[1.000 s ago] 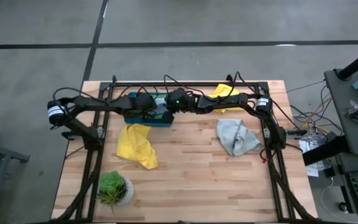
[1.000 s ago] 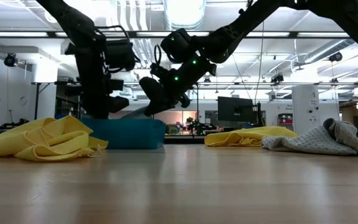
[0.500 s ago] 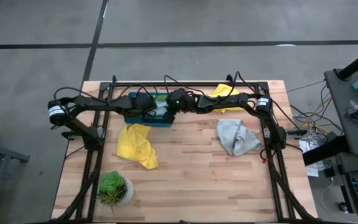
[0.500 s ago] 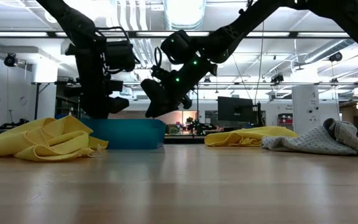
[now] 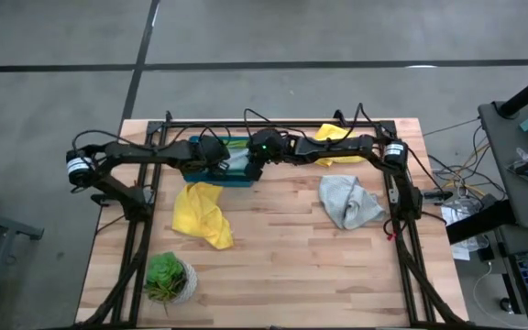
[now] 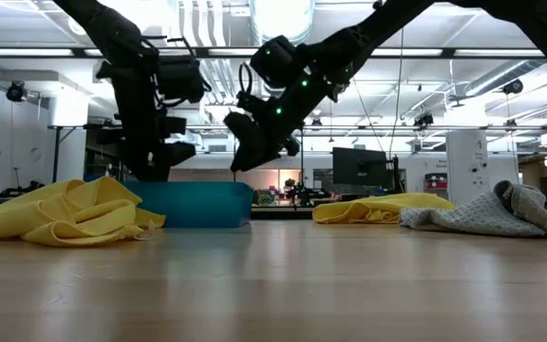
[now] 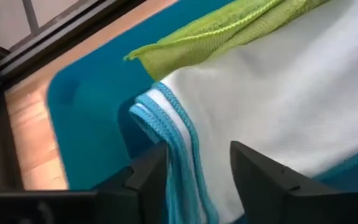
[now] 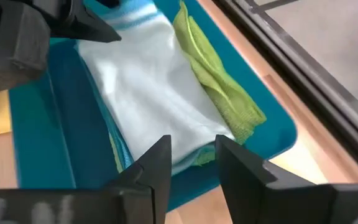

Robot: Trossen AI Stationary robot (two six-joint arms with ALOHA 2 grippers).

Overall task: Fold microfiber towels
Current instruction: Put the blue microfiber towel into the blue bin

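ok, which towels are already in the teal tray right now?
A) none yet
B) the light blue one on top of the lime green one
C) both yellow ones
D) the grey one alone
B. The right wrist view shows the light blue towel lying folded over the lime green towel inside the teal tray; one yellow towel, the other yellow towel and the grey towel lie on the table.

high: overhead, straight down | low: tabletop level, facing room | wrists: close above, share teal tray (image 8: 278, 134)
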